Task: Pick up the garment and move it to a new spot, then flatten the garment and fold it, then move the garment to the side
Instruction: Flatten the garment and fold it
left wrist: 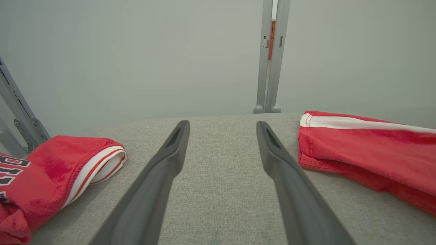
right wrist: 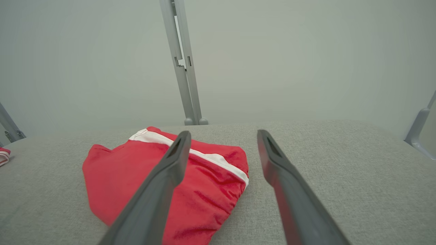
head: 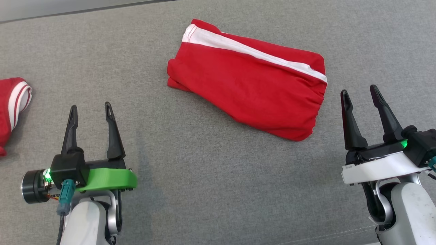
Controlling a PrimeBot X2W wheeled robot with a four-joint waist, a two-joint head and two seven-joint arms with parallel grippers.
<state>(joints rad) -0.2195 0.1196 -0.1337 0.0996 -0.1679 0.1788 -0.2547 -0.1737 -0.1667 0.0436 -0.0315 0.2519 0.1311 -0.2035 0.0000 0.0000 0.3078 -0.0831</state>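
The garment (head: 248, 81) is a pair of red shorts with a white side stripe, lying folded on the grey fabric surface (head: 204, 190) at the upper middle of the head view. It also shows in the left wrist view as the garment (left wrist: 368, 149) at right, and in the right wrist view as the garment (right wrist: 129, 177) at lower left. My left gripper (head: 91, 111) stands open at the lower left, well apart from the shorts. My right gripper (head: 359, 91) stands open just right of the shorts' elastic waist end, touching nothing.
A second red garment (head: 12, 105) with white trim and dark lettering lies at the far left edge of the surface, seen also as the second garment (left wrist: 51, 180). Grey metal frame posts (right wrist: 184, 68) stand beyond the surface's far edge against a pale wall.
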